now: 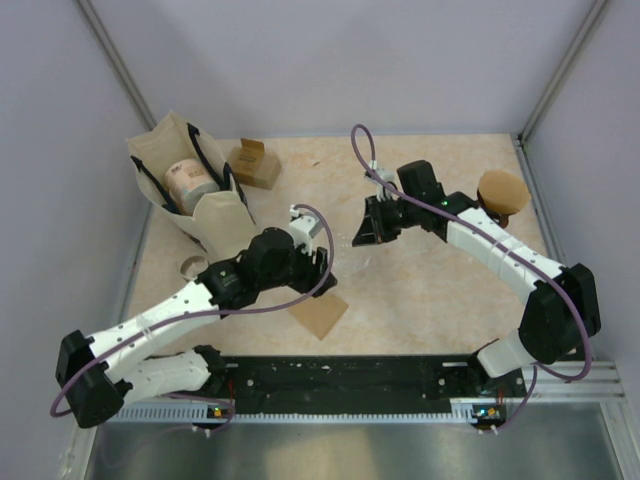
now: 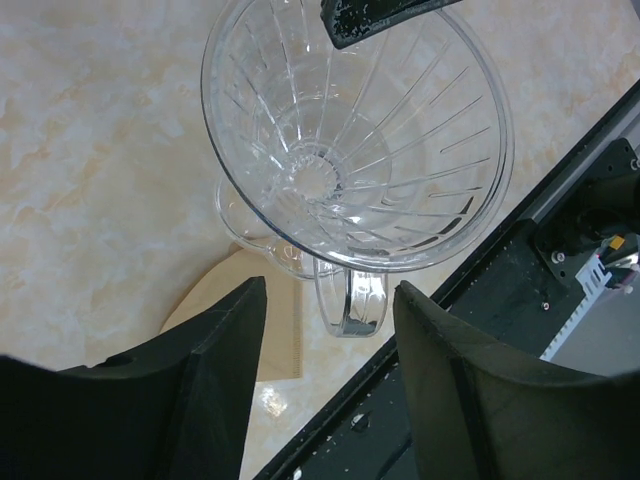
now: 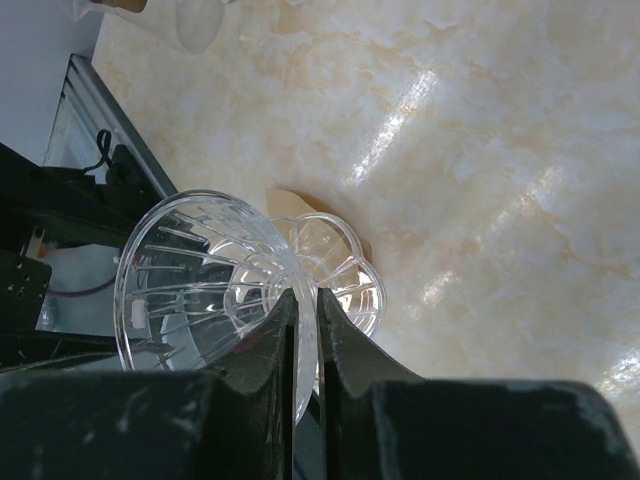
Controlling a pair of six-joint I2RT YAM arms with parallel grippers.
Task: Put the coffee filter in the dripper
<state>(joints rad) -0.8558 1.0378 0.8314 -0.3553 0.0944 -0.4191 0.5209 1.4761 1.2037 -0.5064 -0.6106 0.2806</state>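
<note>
My right gripper (image 3: 305, 310) is shut on the rim of the clear glass dripper (image 3: 190, 290), holding it tilted above the table. In the left wrist view the dripper's ribbed bowl (image 2: 340, 150) faces the camera, with its handle (image 2: 350, 300) pointing toward my left gripper (image 2: 330, 345). That gripper stands open, its fingers either side of the handle's end and not touching it. A brown coffee filter (image 1: 320, 315) lies flat on the table beneath the dripper; its edge (image 2: 250, 320) shows behind the left finger. In the top view the two grippers meet mid-table, left gripper (image 1: 312, 262) and right gripper (image 1: 366, 236).
A paper bag (image 1: 190, 190) holding a cup stands at the back left, with a small cardboard box (image 1: 252, 163) beside it. A jar with a light-brown lid (image 1: 503, 192) sits at the right edge. A small ring (image 1: 192, 266) lies near the bag. The black rail (image 1: 340, 375) runs along the front.
</note>
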